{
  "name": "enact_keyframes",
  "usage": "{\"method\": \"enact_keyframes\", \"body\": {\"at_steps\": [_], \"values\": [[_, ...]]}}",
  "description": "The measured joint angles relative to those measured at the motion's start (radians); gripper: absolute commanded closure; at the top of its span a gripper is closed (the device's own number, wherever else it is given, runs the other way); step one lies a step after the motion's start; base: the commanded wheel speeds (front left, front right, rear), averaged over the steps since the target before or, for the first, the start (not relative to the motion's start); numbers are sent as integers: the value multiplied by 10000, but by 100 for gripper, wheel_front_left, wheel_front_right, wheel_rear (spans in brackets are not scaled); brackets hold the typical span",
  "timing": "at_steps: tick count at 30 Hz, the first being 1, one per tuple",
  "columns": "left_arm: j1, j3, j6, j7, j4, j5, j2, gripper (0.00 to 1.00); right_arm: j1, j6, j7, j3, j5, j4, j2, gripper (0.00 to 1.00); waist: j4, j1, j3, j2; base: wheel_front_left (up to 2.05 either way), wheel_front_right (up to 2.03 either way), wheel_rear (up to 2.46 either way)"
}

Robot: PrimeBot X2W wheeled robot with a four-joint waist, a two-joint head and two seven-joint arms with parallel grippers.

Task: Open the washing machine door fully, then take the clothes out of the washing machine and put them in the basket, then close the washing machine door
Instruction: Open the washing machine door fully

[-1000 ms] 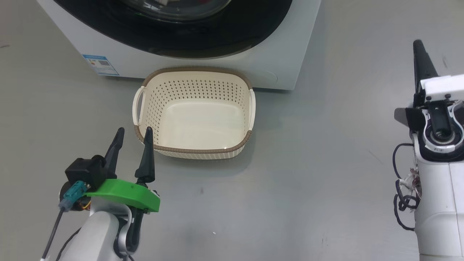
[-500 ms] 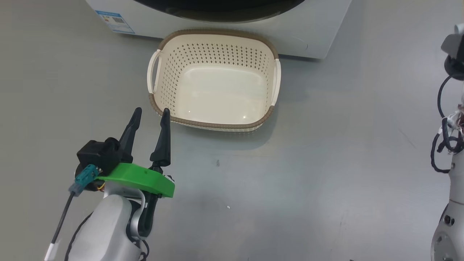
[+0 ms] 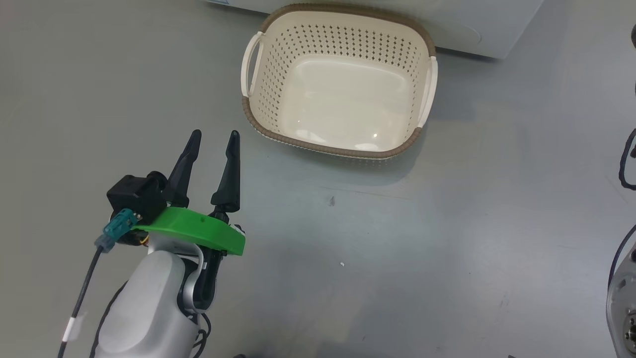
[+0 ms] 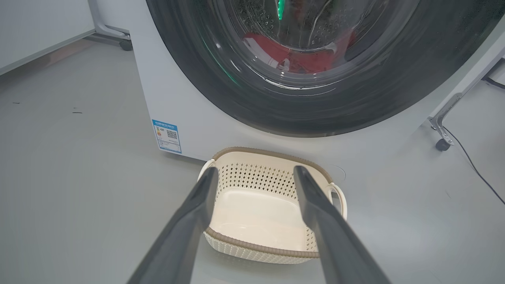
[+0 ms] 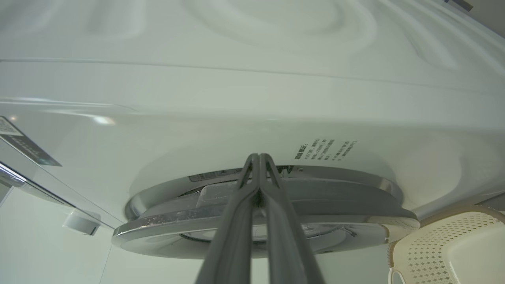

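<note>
Grey floor (image 3: 447, 223), empty basket (image 3: 338, 37) just before washing machine (image 4: 189, 118). Washing machine door (image 4: 221, 90) looks shut, clothes (image 4: 307, 61) red behind glass. Your left gripper (image 3: 215, 133) spread, empty, near basket. Your right gripper (image 5: 258, 156) pinched together, tips at door edge. Risk: thin tips may slip off glossy rim, leaving door unopened.

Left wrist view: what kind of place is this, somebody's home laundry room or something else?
Probably a lab or test area staged for laundry, not a home: a white washing machine with red clothes inside, a basket on bare grey floor, and a wheeled metal frame beside it.
</note>
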Motion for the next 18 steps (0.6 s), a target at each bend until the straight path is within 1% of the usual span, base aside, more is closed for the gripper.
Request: {"method": "enact_keyframes", "body": {"at_steps": [6, 12, 18], "values": [[-104, -48, -82, -27, 105, -31, -69, 0, -641, -2, 222, -25, 94, 491, -205, 100, 387, 0, 190, 0, 0, 0, 0], [-136, -27, -88, -27, 192, 36, -107, 0, -1067, -10, 389, -31, 196, 1099, -196, 100, 704, 0, 295, 0, 0, 0, 0], [-137, 2, -125, -27, 224, 36, -157, 0, -1397, -10, 518, 90, 196, 1630, -121, 100, 842, 0, 309, 0, 0, 0, 0]]}}
